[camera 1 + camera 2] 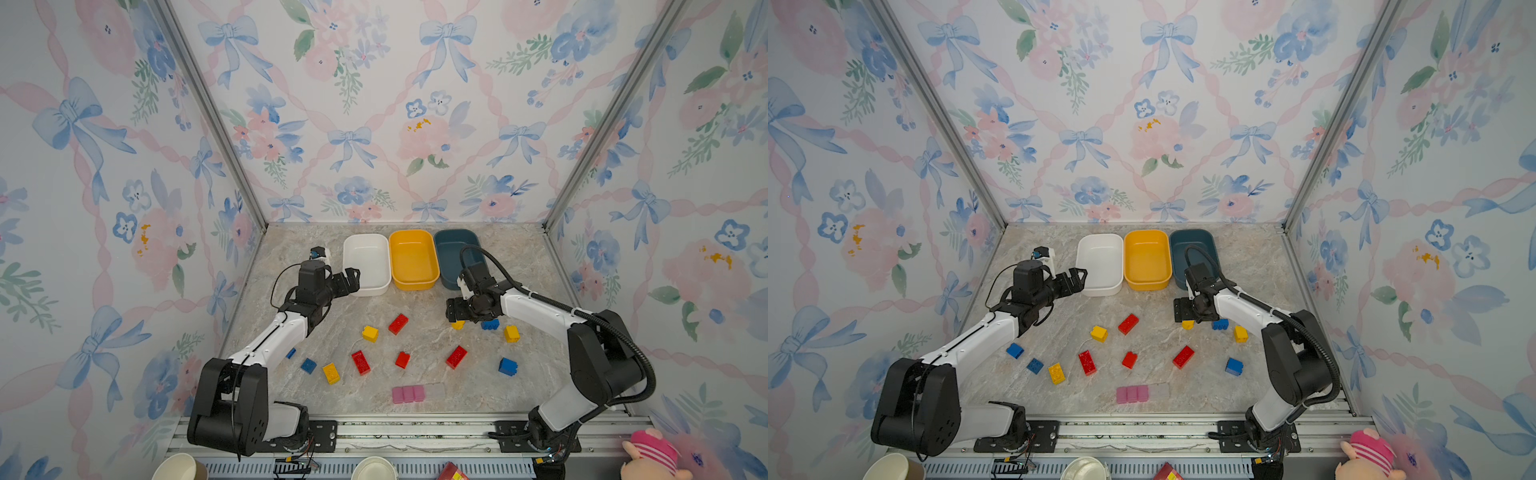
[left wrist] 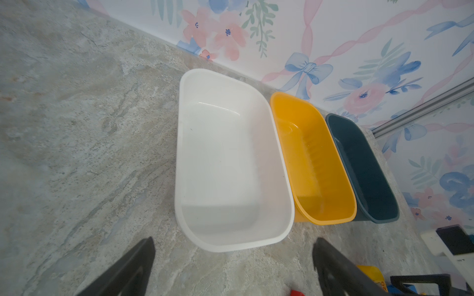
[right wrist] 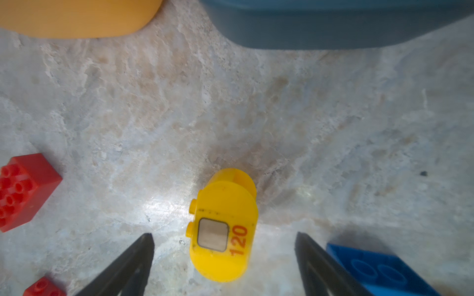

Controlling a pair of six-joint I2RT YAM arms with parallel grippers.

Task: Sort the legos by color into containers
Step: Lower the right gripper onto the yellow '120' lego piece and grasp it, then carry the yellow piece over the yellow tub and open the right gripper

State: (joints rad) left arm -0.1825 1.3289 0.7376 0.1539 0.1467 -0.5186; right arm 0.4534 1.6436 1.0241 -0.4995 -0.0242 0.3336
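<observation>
One rounded yellow lego (image 3: pixel 223 230): red "120", grey square print.

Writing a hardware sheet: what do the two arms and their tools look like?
The left arm and right arm: white shells, black joints. The left tool and right tool: black, with tapered pointed fingers. A ribbed black hose follows the right arm; a thin black cable, the left.

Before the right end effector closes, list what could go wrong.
1. The rounded yellow piece sits partly inside the open right end effector; its curved sides may slip out.
2. The blue brick lies close beside one of its fingers and could get nudged or pinched too.
</observation>
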